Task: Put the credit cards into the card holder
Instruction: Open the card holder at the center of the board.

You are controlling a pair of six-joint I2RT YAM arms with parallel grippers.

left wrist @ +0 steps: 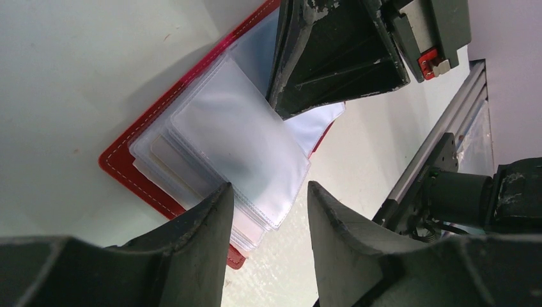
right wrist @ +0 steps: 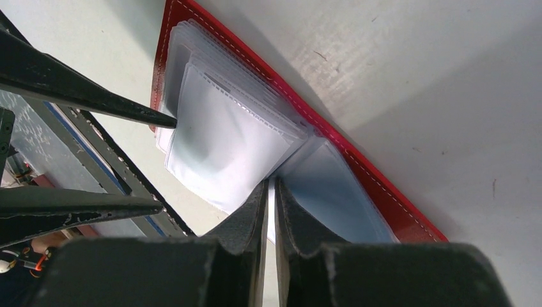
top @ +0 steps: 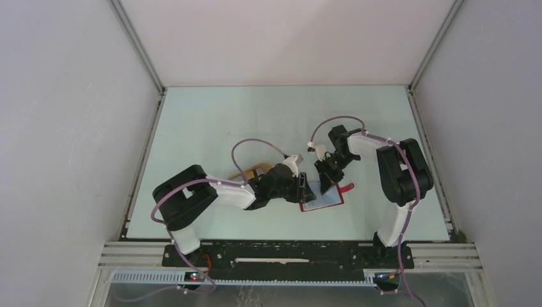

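The red card holder (right wrist: 390,195) lies open on the pale table (right wrist: 415,77), white stitching running along its edge and its clear plastic sleeves (right wrist: 224,141) fanned up from the spine. The right gripper (right wrist: 271,188) comes in from the bottom of the view right at the fold, its two dark fingers drawn almost together with only a thin slit between them, and a sleeve seems pinched there. From the left, the left gripper (right wrist: 166,163) reaches in with its fingers spread wide; the upper fingertip (right wrist: 163,118) touches the outer edge of the sleeve stack, the lower one sits apart below it. A metal rail (right wrist: 128,179) runs diagonally behind those fingers.
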